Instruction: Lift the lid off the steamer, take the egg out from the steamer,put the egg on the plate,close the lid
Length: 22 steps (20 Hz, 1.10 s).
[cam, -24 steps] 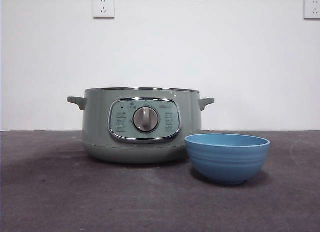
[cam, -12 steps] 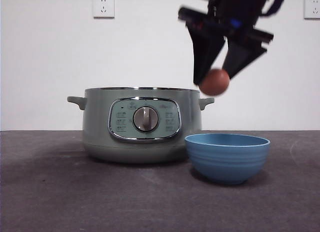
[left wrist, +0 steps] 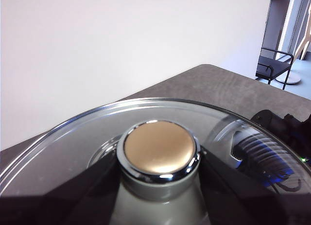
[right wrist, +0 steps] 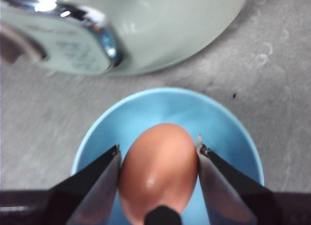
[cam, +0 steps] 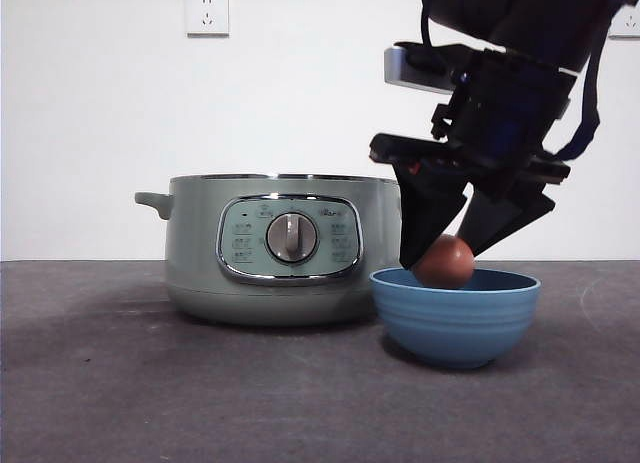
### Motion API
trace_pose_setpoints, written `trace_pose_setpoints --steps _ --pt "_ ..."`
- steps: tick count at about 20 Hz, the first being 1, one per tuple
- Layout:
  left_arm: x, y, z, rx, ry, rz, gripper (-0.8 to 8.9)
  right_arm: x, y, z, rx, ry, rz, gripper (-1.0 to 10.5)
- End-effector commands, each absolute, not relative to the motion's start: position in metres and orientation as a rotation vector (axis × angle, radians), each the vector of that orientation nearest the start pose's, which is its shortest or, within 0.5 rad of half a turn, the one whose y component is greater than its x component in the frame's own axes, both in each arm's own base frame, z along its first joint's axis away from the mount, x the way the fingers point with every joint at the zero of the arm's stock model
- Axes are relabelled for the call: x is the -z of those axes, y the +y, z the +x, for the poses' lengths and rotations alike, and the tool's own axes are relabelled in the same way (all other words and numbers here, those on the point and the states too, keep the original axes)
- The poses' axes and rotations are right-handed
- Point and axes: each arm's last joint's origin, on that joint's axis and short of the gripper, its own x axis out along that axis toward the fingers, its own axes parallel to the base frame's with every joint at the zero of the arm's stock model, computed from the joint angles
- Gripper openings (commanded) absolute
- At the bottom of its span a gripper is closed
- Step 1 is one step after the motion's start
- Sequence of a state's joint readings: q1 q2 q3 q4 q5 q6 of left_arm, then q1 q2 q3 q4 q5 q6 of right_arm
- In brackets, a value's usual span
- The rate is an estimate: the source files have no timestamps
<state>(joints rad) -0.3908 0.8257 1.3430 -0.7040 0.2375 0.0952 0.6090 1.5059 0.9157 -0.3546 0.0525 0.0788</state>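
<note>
The right gripper (cam: 447, 265) has its jaws tight on the egg (right wrist: 159, 169) over the plate (cam: 455, 323), while the left gripper (left wrist: 158, 186) has its jaws tight on the lid (left wrist: 73, 147).

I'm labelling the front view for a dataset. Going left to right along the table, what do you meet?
The steamer, lid off, then the plate, with the egg held over it between the fingers of the right gripper.

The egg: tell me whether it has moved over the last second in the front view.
Yes. The egg, held by the right gripper, has come down from above the steamer rim to the mouth of the blue bowl.
</note>
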Motion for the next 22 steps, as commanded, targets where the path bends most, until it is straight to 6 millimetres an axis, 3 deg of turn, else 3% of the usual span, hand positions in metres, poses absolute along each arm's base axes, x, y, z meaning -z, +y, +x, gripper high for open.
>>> trace_pose_setpoints --steps 1,9,14,15,18,19,22 --pt "-0.463 -0.050 0.102 0.634 0.081 0.111 -0.08 -0.188 0.167 0.248 -0.463 0.947 -0.231 -0.2" --pt "-0.463 -0.049 0.102 0.634 0.085 0.114 -0.08 -0.159 0.172 0.258 -0.471 1.020 -0.241 -0.2" --pt "-0.463 -0.049 0.102 0.634 0.086 0.115 -0.08 -0.157 0.172 0.257 -0.492 1.040 -0.235 -0.1" --pt "-0.463 -0.049 0.102 0.634 0.086 0.115 -0.08 -0.157 0.172 0.257 -0.493 1.041 -0.238 0.3" --pt "-0.463 -0.049 0.102 0.634 0.086 0.115 -0.08 -0.158 0.172 0.256 -0.496 1.041 -0.240 3.8" --pt "-0.463 -0.049 0.102 0.634 0.086 0.115 -0.08 -0.158 0.172 0.256 -0.496 1.040 -0.240 4.5" --pt "-0.462 -0.050 0.104 0.635 0.092 0.115 -0.08 -0.163 0.172 0.256 -0.499 1.021 -0.234 4.5"
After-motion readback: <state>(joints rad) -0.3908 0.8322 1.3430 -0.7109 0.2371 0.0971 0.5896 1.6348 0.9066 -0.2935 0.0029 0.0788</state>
